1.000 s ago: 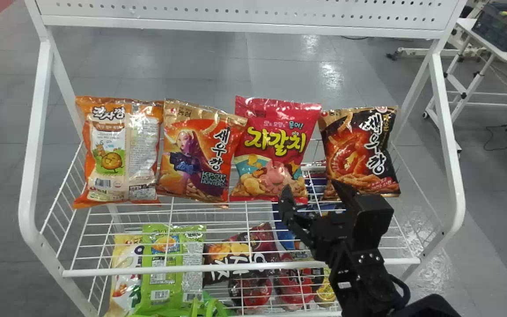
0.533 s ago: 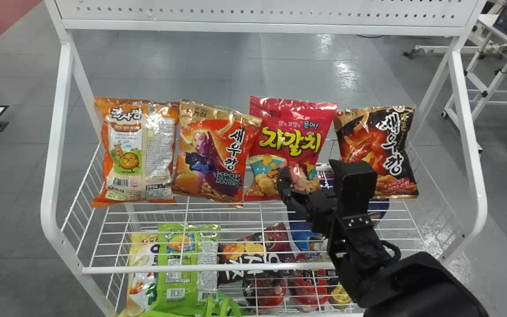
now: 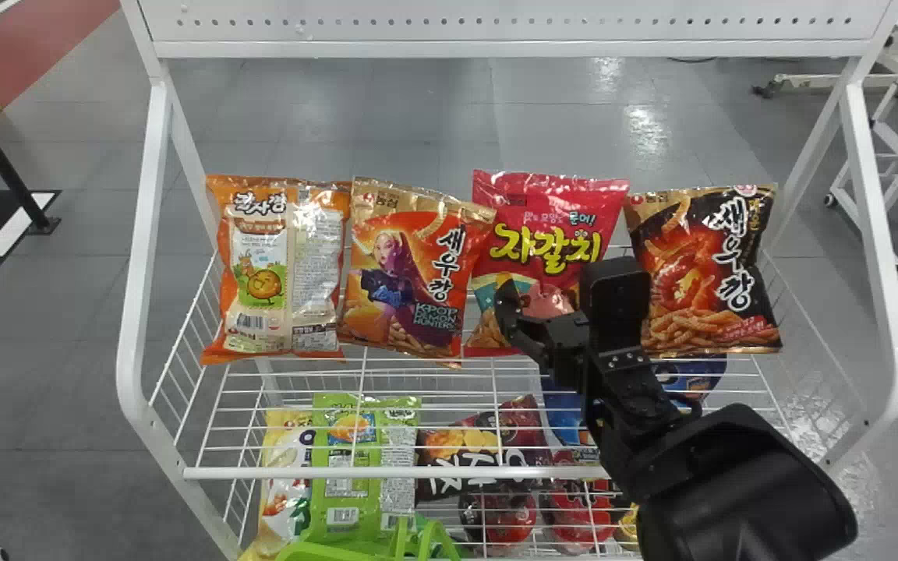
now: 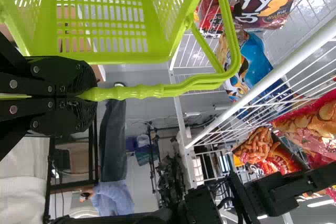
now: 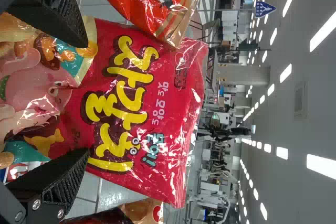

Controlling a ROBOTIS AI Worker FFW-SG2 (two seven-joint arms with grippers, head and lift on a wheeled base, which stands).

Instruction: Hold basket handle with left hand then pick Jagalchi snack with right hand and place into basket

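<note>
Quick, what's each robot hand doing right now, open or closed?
Left gripper: closed, holding the basket handle.
Right gripper: open, at the Jagalchi snack, not gripping it yet.

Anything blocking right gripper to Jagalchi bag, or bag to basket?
Nothing visible between the right gripper and the Jagalchi bag; its open fingers flank the bag. Toward the basket, the shelf's white front rail crosses between, so the bag probably needs lifting over it.

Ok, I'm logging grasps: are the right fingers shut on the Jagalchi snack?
No, the right fingers stand apart, the Jagalchi snack showing between them.
</note>
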